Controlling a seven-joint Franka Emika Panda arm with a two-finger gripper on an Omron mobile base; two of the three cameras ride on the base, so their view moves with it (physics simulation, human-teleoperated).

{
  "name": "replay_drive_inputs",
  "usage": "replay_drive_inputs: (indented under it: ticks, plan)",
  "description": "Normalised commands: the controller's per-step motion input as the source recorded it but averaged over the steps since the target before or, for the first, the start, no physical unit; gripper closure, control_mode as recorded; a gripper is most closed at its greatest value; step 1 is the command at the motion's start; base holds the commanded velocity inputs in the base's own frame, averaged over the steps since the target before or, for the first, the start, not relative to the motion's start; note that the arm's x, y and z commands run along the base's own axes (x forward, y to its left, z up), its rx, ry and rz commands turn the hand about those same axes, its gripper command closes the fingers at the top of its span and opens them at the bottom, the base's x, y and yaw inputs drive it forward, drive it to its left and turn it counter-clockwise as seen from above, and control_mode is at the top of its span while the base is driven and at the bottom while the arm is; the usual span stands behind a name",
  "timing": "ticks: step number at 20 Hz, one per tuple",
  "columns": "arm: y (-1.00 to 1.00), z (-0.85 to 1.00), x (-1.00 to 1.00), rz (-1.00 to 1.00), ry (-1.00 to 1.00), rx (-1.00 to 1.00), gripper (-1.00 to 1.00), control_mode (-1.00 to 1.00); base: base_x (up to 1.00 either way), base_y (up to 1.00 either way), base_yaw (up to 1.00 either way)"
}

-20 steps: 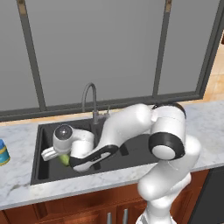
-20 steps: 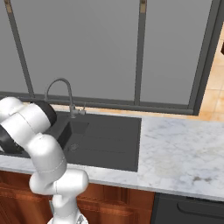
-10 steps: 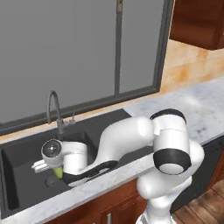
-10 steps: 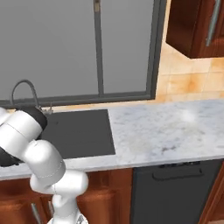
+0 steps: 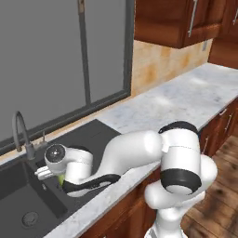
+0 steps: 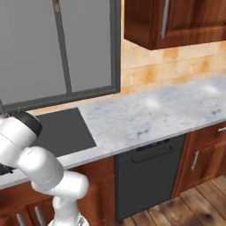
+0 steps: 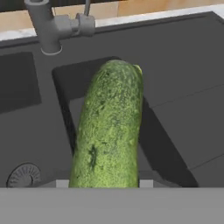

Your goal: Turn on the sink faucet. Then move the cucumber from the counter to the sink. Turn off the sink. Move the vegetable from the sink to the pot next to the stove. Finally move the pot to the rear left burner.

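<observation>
My gripper (image 7: 105,183) is shut on the cucumber (image 7: 109,131), a dark green, bumpy vegetable that stands up between the fingers in the hand view. It hangs over the dark sink (image 7: 175,65), above the wall between the two bowls. The sink faucet (image 7: 50,30) rises beyond it, its lever handle (image 7: 85,22) at the base. In the left base view the faucet (image 5: 18,128) stands at the far left, and a sliver of the cucumber (image 5: 60,180) shows under the hand, over the sink (image 5: 28,200). The pot and the stove are out of view.
White marble counter (image 5: 186,102) runs right from the sink under dark wooden wall cabinets (image 5: 176,23). A round drain (image 7: 24,175) lies in the left bowl. The right base view has the drainboard (image 6: 62,130), the counter (image 6: 145,114) and a black dishwasher front (image 6: 150,176) below it.
Both base views have shifted: the sink and faucet slid left and more counter and cabinets came in on the right, so the camera moved. The cucumber stays in the gripper.
</observation>
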Motion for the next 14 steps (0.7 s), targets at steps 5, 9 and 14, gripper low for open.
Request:
replay_drive_inputs:
  ticks: [5, 9, 14]
  plan:
    - [0.00, 0.00, 0.00, 0.00, 0.00, 0.00, 1.00, 1.00, -0.04, -0.44, -0.35]
    - [0.00, 0.00, 0.00, 0.00, 0.00, 0.00, 1.00, 1.00, -0.04, -0.52, -0.29]
    - [0.00, 0.00, 0.00, 0.00, 0.00, 0.00, 1.00, 1.00, 0.00, -0.54, -0.27]
